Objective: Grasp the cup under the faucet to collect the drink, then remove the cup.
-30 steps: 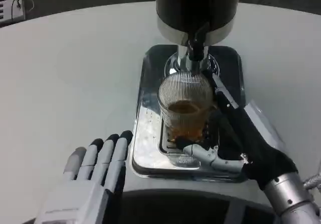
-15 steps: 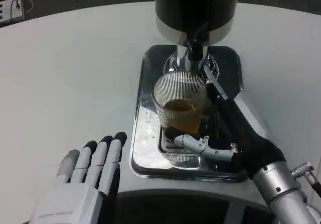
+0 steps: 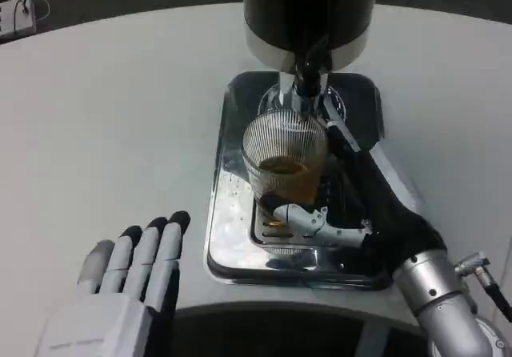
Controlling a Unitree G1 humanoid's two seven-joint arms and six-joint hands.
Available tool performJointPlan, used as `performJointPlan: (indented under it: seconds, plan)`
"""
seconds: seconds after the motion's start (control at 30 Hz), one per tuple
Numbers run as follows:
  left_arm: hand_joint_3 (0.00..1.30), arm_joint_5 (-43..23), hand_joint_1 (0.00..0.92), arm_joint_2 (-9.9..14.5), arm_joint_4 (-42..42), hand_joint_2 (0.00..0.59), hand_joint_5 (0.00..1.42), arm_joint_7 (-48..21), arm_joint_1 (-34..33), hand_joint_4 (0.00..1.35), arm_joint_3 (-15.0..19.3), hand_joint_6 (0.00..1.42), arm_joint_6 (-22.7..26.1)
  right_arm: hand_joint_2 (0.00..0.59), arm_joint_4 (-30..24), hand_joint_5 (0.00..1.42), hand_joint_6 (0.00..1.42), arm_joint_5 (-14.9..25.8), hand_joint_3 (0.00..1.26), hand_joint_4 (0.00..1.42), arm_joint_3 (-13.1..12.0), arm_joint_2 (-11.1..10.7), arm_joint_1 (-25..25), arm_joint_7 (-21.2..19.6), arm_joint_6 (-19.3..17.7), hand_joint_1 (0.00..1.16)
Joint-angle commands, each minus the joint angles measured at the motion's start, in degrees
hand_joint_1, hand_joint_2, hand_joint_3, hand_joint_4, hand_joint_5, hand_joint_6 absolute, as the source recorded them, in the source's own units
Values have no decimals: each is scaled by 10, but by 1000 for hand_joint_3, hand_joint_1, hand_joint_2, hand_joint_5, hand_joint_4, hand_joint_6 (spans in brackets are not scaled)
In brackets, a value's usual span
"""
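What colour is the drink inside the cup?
Amber-brown, seen through the clear ribbed cup in the head view.

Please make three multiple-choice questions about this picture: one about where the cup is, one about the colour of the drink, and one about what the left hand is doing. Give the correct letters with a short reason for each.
1. Where is the cup?
A. on the bare table, far left
B. over the metal drip tray, below the faucet
C. in the left hand

2. What colour is the drink in the cup?
A. amber-brown
B. green
C. milky white

3. What is the left hand doing?
A. pinching the cup
B. pressing the faucet
C. held open in the air, holding nothing

Answers:
1 B: the ribbed clear cup sits directly under the spout, above the tray.
2 A: brownish liquid shows through the clear wall.
3 C: its fingers are extended in the air left of the tray, while the right hand wraps around the cup.
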Motion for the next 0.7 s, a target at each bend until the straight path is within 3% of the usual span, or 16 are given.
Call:
performJointPlan:
  seconds: [0.03,0.7]
  plan:
    - [0,-3,0,-2,-7,147,0,-1,10,0,8,0,3,192,10,171,286,1,33,127,16,14,-7,4,11,680]
    - [0,-19,0,-4,-10,147,0,-13,7,0,29,0,6,191,72,208,315,-10,80,163,46,32,-37,-27,18,696]
